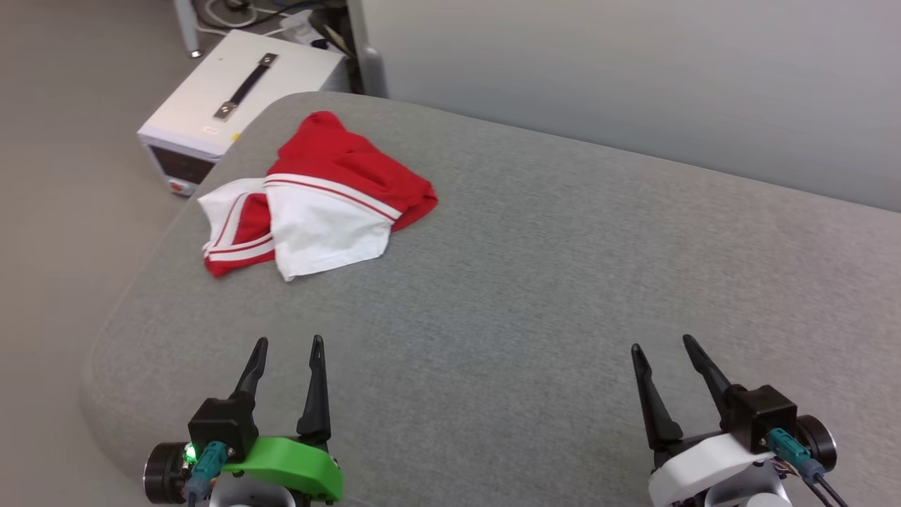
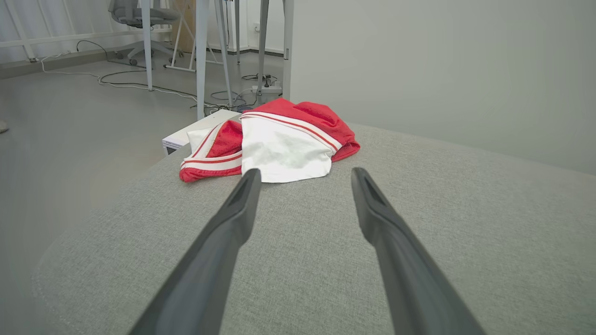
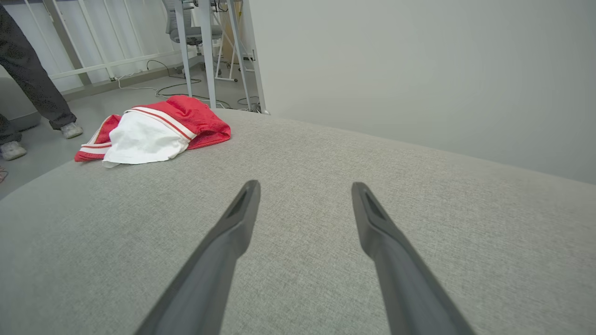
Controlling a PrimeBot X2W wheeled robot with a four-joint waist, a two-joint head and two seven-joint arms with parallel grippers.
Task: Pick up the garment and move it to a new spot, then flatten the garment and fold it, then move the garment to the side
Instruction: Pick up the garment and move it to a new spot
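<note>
right wrist view catches a person's legs (image 3: 32,74) beyond the crumpled garment (image 3: 153,128).

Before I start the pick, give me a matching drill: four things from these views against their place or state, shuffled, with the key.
1. garment
2. left gripper
3. right gripper
4. white box

A. open, white cover, lower right of head view
B. on the floor beyond the grey surface
C. bunched up on the surface's far-left part
D. open, green cover, empty

Pairs: 1-C, 2-D, 3-A, 4-B
</note>
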